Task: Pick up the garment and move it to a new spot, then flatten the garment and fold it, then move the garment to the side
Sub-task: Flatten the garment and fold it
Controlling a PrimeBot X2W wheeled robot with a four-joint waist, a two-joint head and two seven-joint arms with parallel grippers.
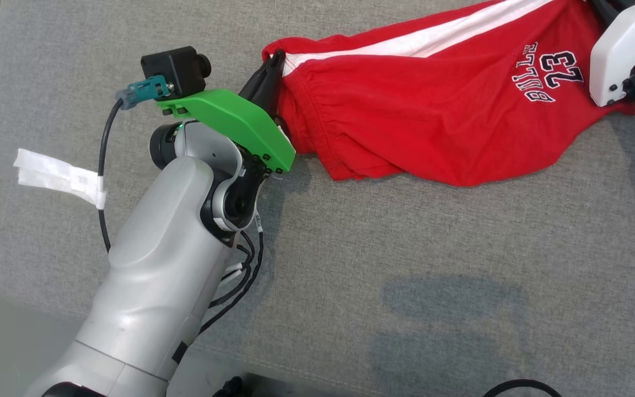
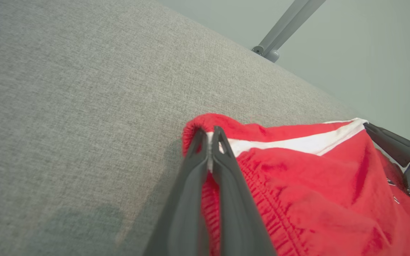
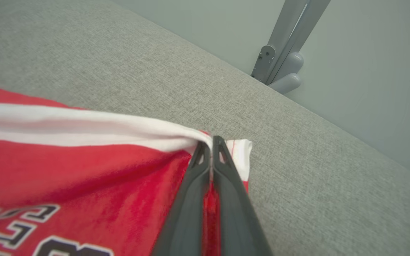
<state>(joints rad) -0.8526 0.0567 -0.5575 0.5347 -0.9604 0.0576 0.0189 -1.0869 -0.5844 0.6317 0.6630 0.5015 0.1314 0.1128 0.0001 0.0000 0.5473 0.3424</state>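
**Garment point(image 1: 433, 110): pinched at both ends, strung across bench**

Red shorts with a white side stripe point(image 1: 422, 38) and a "BULLS 23" print point(image 1: 549, 71), sideways from the head view. Sitting on the grey fabric bench point(image 1: 350, 275), upper right of head view, running roughly left to right. Stripe edge pulled fairly straight between the two hands. Rest of the cloth sagging toward the robot and resting on the bench.

Left hand point(image 1: 268, 77): pressed together, pinching the gathered waistband point(image 2: 262, 213) right where the stripe begins. Confirmed in left wrist view: both fingers point(image 2: 226, 177) tight on the rolled red edge, a sliver of white cloth squeezed between the tips.

Right hand point(image 3: 210, 140): pressed together as well, pinching the stripe's other end at the leg hem. Small white-and-red flap point(image 3: 242, 153) poking out just past the fingertips. White wrist housing point(image 1: 620, 55) at the upper right corner of head view, over that end of the shorts. Dark fingers also visible at the right of left wrist view, on the stripe.

Other bits:
- On the left wrist: green bracket point(image 1: 229, 118) carrying a black camera point(image 1: 177, 69).
- Beside the left forearm: black cable point(image 1: 102, 165) with a white tape tag point(image 1: 58, 176).
- Beyond the bench's far edge, in both wrist views: grey metal post point(image 3: 283, 46).
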